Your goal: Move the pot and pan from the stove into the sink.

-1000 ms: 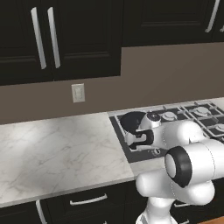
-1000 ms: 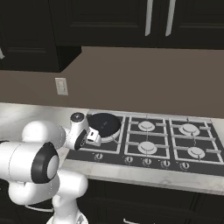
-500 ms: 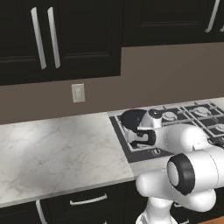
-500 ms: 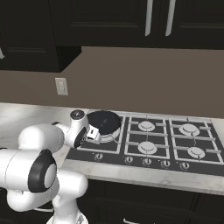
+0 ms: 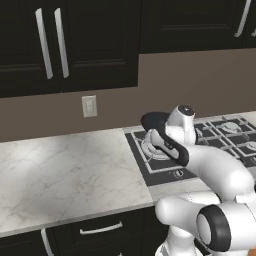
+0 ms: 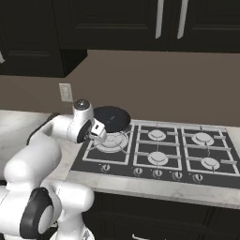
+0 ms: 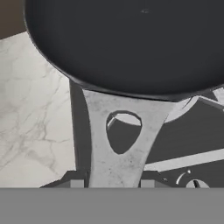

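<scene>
The black pan [image 6: 111,117] hangs a little above the left rear burner of the stove [image 6: 159,151], level and tipped slightly. My gripper [image 6: 101,133] is shut on the base of its grey handle [image 7: 116,146], just in front of the pan. In the hand view the pan [image 7: 131,39] spans the top and the handle runs down between my gripper's [image 7: 111,183] fingertips. From the left base, the pan [image 5: 152,120] shows behind my gripper [image 5: 150,136], over the stove's [image 5: 225,135] left end. The pot and the sink are out of view.
A pale marble counter [image 5: 65,175] stretches to the left of the stove, with a wall outlet [image 5: 89,106] above it. Dark upper cabinets [image 5: 75,40] hang overhead. Silver knobs [image 6: 157,172] line the stove's front edge.
My gripper has closed on the pan's handle. The pan has risen off the burner, and my arm has lifted with it.
</scene>
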